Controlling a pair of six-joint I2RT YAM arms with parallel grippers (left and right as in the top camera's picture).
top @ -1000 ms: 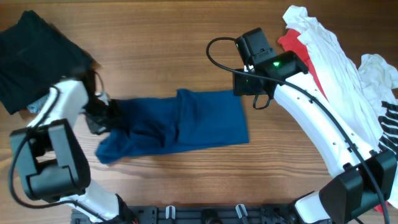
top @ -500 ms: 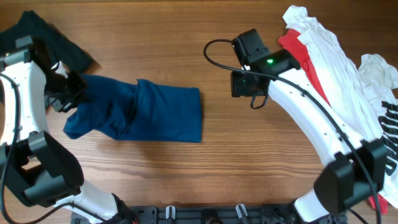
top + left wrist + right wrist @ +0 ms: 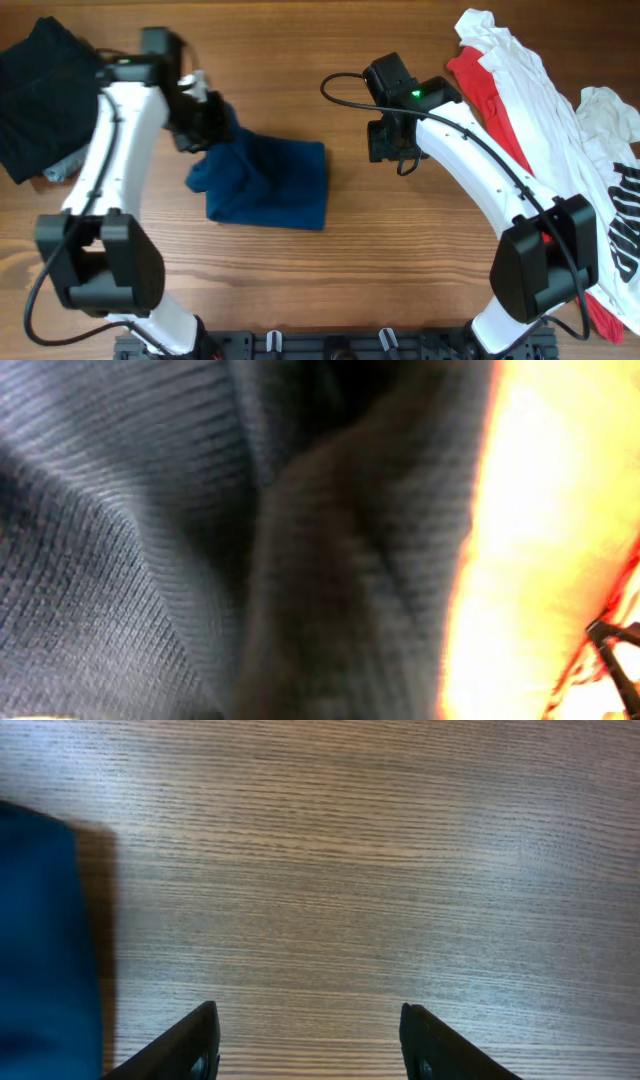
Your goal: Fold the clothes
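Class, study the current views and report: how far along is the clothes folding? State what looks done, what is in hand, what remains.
Not yet done: the blue shirt is still being folded, its left part lifted. In hand: the left gripper is at its bunched upper corner, grip unclear; the right gripper hangs open over the table. Left: finishing that fold, then the white and red pile, unfolded.

Left gripper (image 3: 213, 124), seemingly hidden by blue shirt (image 3: 275, 185)

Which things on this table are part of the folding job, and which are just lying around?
Job: blue shirt; red and white shirts piled at right; black garment at far left.
Lying about: grey thing peeking from under the black garment, too small to identify.
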